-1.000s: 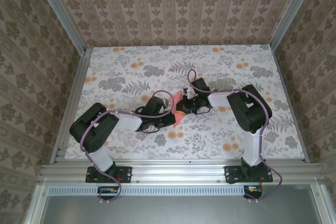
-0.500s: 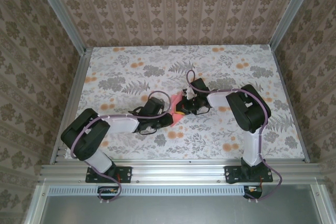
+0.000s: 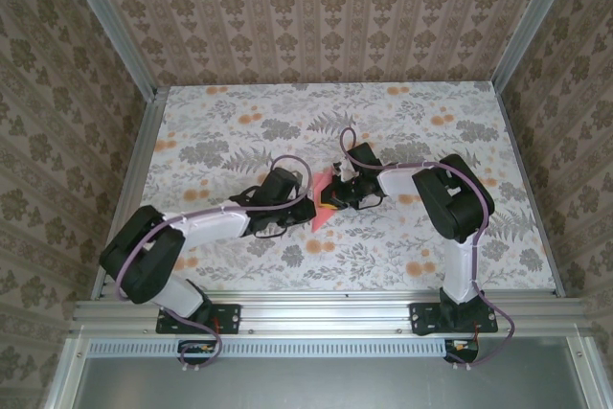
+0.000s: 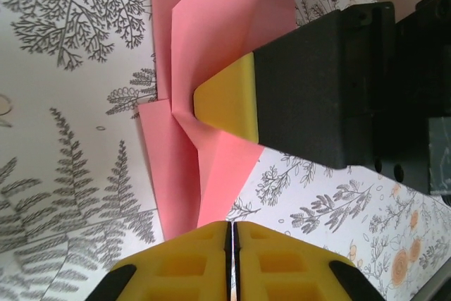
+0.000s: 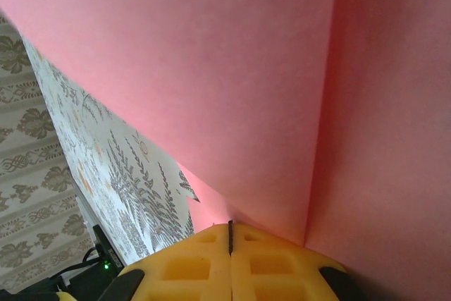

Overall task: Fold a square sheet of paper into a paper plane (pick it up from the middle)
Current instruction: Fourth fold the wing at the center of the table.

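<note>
The paper is part-folded, its creases meeting in a point, and it lies between the two sets of jaws. The right gripper is clenched on it: the pink sheet runs straight into the seam of the pads and rises ahead of them. The left gripper has its pads slightly apart right at the paper's near tip. Whether that tip is between them or only lies just ahead, I cannot tell.

The main risk is a skewed fold. With the paper pinned at one spot by the right jaws, any sideways push from the left jaws would likely swing it round that spot and throw the creases off line. If both do hold, pulling apart could tear the thin sheet at a crease. The jaws also stand near enough to knock together.
</note>
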Available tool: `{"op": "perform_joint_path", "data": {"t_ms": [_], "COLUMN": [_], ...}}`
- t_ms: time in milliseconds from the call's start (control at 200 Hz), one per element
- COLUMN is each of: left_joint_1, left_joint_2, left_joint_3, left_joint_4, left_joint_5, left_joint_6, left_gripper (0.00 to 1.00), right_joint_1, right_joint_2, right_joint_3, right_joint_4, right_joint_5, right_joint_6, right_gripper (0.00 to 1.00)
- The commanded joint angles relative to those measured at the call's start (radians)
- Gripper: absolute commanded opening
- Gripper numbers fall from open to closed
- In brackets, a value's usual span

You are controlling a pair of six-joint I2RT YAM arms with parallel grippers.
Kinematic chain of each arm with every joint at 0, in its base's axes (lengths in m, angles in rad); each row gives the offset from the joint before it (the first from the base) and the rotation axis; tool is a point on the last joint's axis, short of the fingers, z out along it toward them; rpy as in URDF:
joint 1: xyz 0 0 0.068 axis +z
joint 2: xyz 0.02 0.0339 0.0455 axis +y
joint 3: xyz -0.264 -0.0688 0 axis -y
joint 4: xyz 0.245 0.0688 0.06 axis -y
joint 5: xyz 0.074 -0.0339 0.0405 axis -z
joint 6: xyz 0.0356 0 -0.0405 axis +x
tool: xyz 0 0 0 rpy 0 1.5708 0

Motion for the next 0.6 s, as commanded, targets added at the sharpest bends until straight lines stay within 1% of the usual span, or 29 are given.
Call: {"op": "perform_joint_path", "data": {"t_ms": [0,80,165,300,450,595], "left_joint_1": [0.000,0.001,0.002,0.008,0.015,0.017], "left_joint_2": [0.058,0.081,0.095,0.118,0.137,0.144], "left_joint_3": [0.028,0.033,0.037,0.037,0.042,0.045], "left_joint_4": [-0.017,-0.006,-0.006,0.012,0.046,0.042], "left_joint_5": [0.028,0.028,0.018,0.025,0.050,0.046], "left_joint_6": [0.018,0.014,0.017,0.019,0.021,0.021], "left_gripper": [0.12,0.12,0.17,0.19,0.19,0.17], "right_joint_1": [0.004,0.004,0.004,0.004,0.004,0.004], "right_joint_2": [0.018,0.016,0.008,0.000,-0.003,-0.004], "right_joint_3": [-0.004,-0.004,-0.003,-0.002,-0.005,-0.006], "right_joint_4": [-0.049,-0.044,-0.043,-0.049,-0.054,-0.052], "right_joint_5": [0.068,0.063,0.063,0.061,0.063,0.063], "right_joint_6": [0.005,0.010,0.011,0.010,0.006,0.007], "right_gripper": [0.08,0.08,0.09,0.09,0.09,0.10]}}
